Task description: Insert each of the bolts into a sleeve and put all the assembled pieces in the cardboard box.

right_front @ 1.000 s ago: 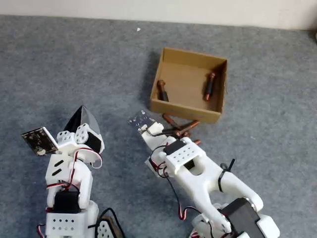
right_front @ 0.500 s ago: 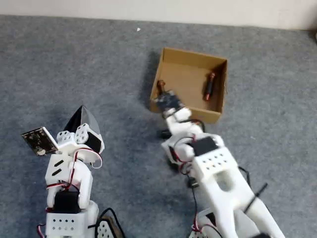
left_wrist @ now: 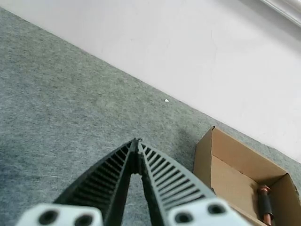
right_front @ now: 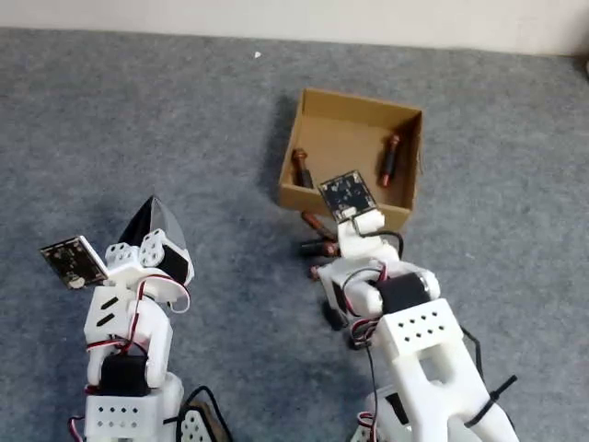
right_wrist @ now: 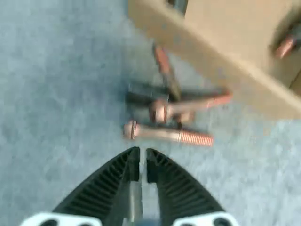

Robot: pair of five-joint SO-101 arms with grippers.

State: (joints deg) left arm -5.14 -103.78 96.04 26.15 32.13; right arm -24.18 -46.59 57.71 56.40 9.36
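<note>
Sitting open-topped on grey carpet (right_front: 138, 110), toward the far side near a white wall (right_front: 276, 14): box (right_front: 342, 204), cardboard, four low walls. Inside, two assembled pieces, well apart: first piece (right_front: 302, 170) along the wall nearer the left arm, second piece (right_front: 388, 161) along the opposite wall, each a copper bolt through a dark sleeve. Outside, on carpet just beside the box's near wall: loose pile (right_front: 324, 241) of bolts and sleeves, not yet boxed. Seen blurred from the right wrist: bare bolt (right_wrist: 167, 134) lying crosswise, closest to the fingertips; behind it, another bolt (right_wrist: 193, 103) crossing a dark sleeve (right_wrist: 141, 96); farther on, third bolt (right_wrist: 164, 66) slanting up to the box wall. Exact count in pile: cannot tell. Left gripper (left_wrist: 137, 141): fingers pressed together tip to tip, nothing held, raised over bare carpet, well apart from box and pile. Right gripper (right_wrist: 142, 153): fingers drawn together with a thin slit between, nothing held, poised over carpet just short of the bare bolt, aimed at the pile. Right arm (right_front: 414, 331): stretched toward the box's near wall, wrist above the pile.
</note>
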